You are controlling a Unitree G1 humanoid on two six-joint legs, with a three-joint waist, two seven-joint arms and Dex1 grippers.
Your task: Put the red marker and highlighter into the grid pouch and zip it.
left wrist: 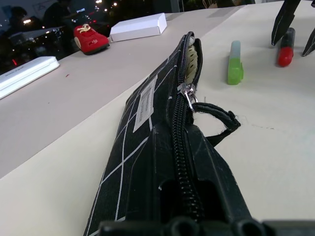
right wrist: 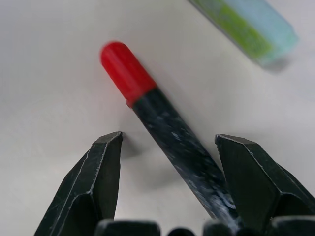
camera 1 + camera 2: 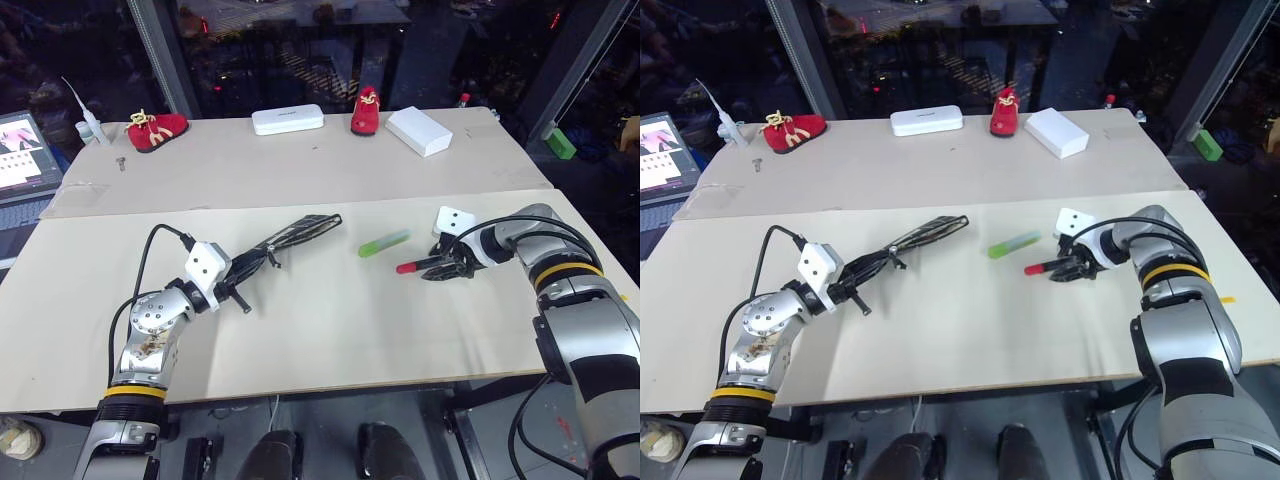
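Left hand (image 3: 245, 268), at the near left of the desk (image 3: 320, 330), is clamped tight on one end of the grid pouch (image 3: 295, 233). It holds the pouch on edge just above the desk, zipper side up, the length running away from the hand toward the middle of the desk. In the left wrist view the zipper pull (image 1: 187, 93) sits partway along. Beyond it the far end gapes open a little, showing a pale lining; whether anything lies inside cannot be told. A black loop strap (image 1: 219, 120) hangs from the pull clear of the desk, and a small white label (image 1: 145, 101) sits on the pouch's side.

Right hand (image 3: 437, 268) is at the near right, tilted down at the desk with its two fingers (image 2: 93, 182) spread apart. The red marker (image 3: 412, 266) lies flat on the desk between those fingers. Its black barrel runs under the hand and its red cap points out toward the pouch. In the right wrist view a gap shows on each side of the barrel, so the hand is not gripping it.

Just beyond the marker, the light-green highlighter (image 3: 384, 243) lies flat on the desk, between the pouch's open end and the right hand, touching neither.

Farther back, on a second desk surface, sit two red shoes (image 3: 155, 128), a long white case (image 3: 287, 119) and a white box (image 3: 419, 131).
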